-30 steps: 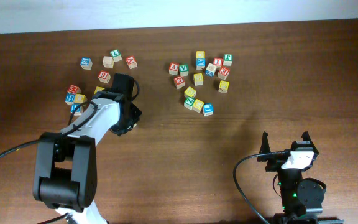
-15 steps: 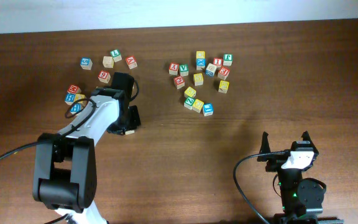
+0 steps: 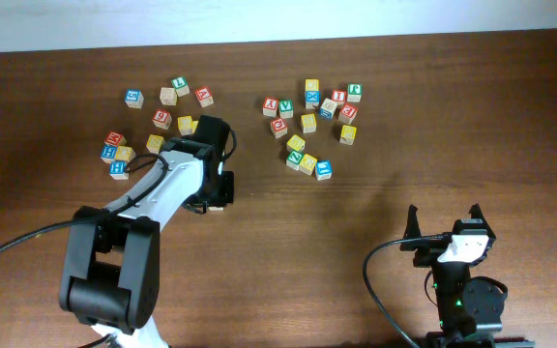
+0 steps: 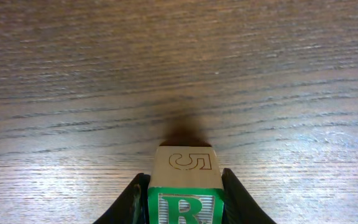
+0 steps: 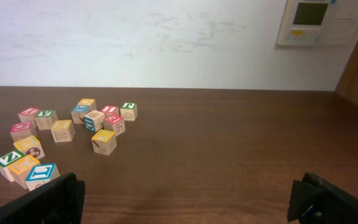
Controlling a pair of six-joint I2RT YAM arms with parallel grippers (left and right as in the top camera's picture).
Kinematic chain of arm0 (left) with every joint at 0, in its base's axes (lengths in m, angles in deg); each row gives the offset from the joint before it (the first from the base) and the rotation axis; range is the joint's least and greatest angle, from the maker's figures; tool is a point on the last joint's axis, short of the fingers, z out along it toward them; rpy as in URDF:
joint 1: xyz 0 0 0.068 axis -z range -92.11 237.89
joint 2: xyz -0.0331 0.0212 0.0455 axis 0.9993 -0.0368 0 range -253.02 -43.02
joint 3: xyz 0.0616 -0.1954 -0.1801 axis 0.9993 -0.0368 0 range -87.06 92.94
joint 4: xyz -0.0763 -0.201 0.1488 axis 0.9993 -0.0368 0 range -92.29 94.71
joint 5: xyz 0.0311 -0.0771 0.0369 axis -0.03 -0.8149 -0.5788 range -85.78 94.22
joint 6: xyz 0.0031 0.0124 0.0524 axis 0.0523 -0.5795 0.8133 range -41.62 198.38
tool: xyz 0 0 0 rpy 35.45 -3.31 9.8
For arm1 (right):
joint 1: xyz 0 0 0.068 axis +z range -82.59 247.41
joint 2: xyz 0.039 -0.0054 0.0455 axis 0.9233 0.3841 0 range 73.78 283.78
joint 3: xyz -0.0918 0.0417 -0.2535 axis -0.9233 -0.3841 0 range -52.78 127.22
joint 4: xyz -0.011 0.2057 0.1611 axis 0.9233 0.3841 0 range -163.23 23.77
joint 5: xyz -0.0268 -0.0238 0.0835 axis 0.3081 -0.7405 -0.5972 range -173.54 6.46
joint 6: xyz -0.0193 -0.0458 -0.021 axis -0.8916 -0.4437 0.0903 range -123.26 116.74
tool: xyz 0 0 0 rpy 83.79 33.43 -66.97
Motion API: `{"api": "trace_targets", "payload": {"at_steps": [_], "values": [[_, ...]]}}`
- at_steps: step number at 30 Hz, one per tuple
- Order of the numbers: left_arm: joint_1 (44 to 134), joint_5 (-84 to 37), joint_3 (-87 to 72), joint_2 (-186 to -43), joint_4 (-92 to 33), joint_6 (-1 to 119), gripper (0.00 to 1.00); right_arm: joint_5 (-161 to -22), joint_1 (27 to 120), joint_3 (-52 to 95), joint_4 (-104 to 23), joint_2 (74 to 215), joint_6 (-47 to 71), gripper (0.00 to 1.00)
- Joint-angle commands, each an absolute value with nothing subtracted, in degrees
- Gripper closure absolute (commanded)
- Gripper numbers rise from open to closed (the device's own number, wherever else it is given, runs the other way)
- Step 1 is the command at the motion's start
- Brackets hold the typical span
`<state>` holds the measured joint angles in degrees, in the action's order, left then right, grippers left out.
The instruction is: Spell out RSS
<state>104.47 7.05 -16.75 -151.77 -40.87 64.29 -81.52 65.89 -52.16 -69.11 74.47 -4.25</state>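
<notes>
Your left fingers (image 4: 131, 200) pinch the green R block (image 4: 183, 205). They have carried it right, away from the left pile (image 3: 119, 153), over the middle of the counter (image 4: 179, 74). Your right fingers (image 5: 51, 199) stay spread wide.

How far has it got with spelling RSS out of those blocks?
Done: nothing yet; no letters stand in a row on the table. In hand: the left fingers grip the green R cube over bare wood between the two piles. Left: setting it down, then fetching both S's from among the yellow cubes, whose letters are too small to read. The right fingers stand open and empty.
</notes>
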Motion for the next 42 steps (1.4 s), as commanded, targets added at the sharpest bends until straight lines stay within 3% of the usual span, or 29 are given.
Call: {"api": "trace_targets", "payload": {"at_steps": [1, 14, 17, 21, 31, 34, 37, 42], "values": [[104.2, 10.4, -15.9, -150.1, -40.3, 64.9, 0.75, -81.6, 65.5, -52.5, -68.7, 74.0, -3.7, 0.02], [104.2, 10.3, -15.9, -150.1, -40.5, 63.4, 0.70, -81.6, 65.5, -52.5, -68.7, 74.0, -3.7, 0.02], [104.2, 9.6, -15.9, -150.1, -40.6, 63.4, 0.66, -81.6, 65.5, -52.5, -68.7, 74.0, -3.7, 0.02], [104.2, 9.6, -15.9, -150.0, -40.6, 63.1, 0.52, -81.6, 65.5, -52.5, -68.7, 74.0, -3.7, 0.02], [103.7, 9.5, -7.7, -143.0, -45.5, 61.3, 0.43, -81.6, 65.5, -52.5, -68.7, 74.0, -3.7, 0.02], [101.3, 9.5, -3.3, -140.3, -47.3, 61.3, 0.30, -81.6, 65.5, -52.5, -68.7, 74.0, -3.7, 0.02], [96.6, 9.5, -0.1, -138.9, -47.3, 61.3, 0.28, -81.6, 65.5, -52.5, -68.7, 74.0, -3.7, 0.02], [84.6, 9.6, 1.4, -139.0, -44.0, 61.3, 0.05, -81.6, 65.5, -52.5, -68.7, 74.0, -3.7, 0.02]]}}
